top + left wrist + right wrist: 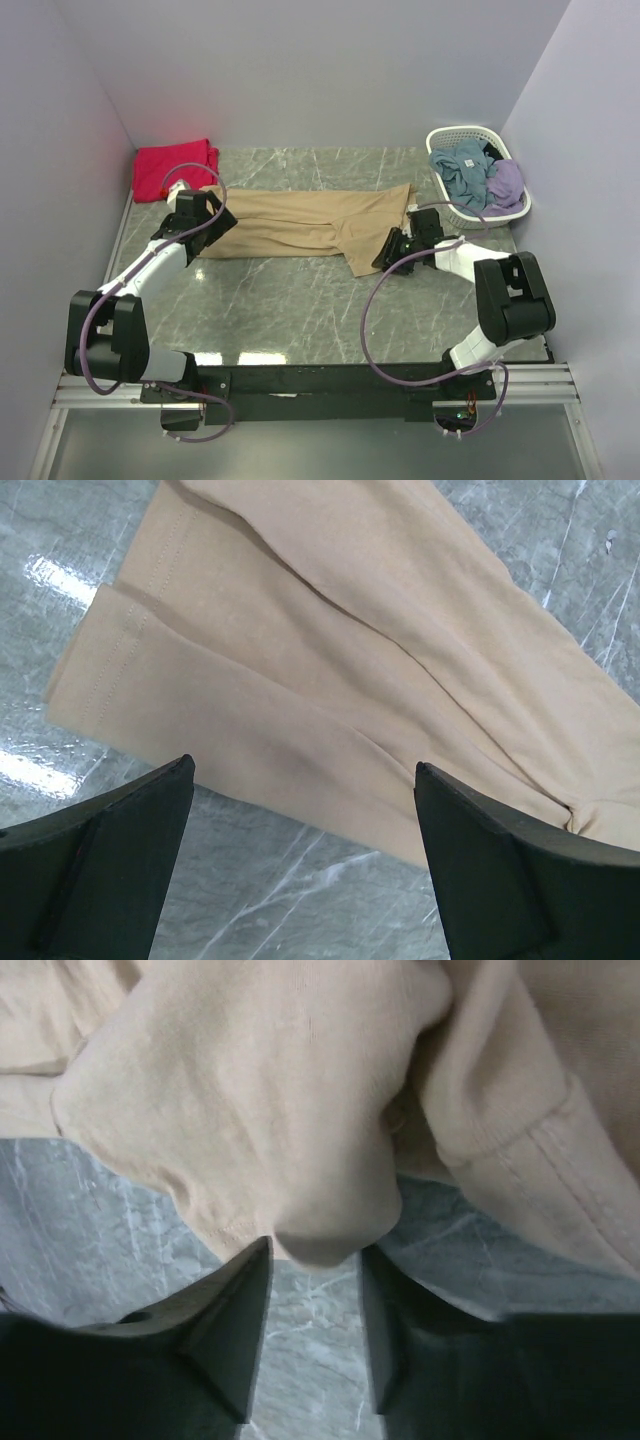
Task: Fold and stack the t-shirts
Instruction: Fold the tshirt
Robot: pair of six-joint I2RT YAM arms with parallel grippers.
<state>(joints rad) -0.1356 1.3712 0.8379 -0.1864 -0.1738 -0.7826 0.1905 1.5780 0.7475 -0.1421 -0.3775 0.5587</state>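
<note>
Where it bunches, the tan t-shirt (250,1110) pokes into the right tool (315,1250).

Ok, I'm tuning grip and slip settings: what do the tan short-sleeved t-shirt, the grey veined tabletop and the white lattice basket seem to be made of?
Tan short-sleeved t-shirt: soft matte knit, likely cotton jersey; stitched hems, limp folds. Grey veined tabletop: glossy marble-look surface, stone or printed laminate; it mirrors the lights. White lattice basket: probably moulded plastic, with even openwork walls.
</note>
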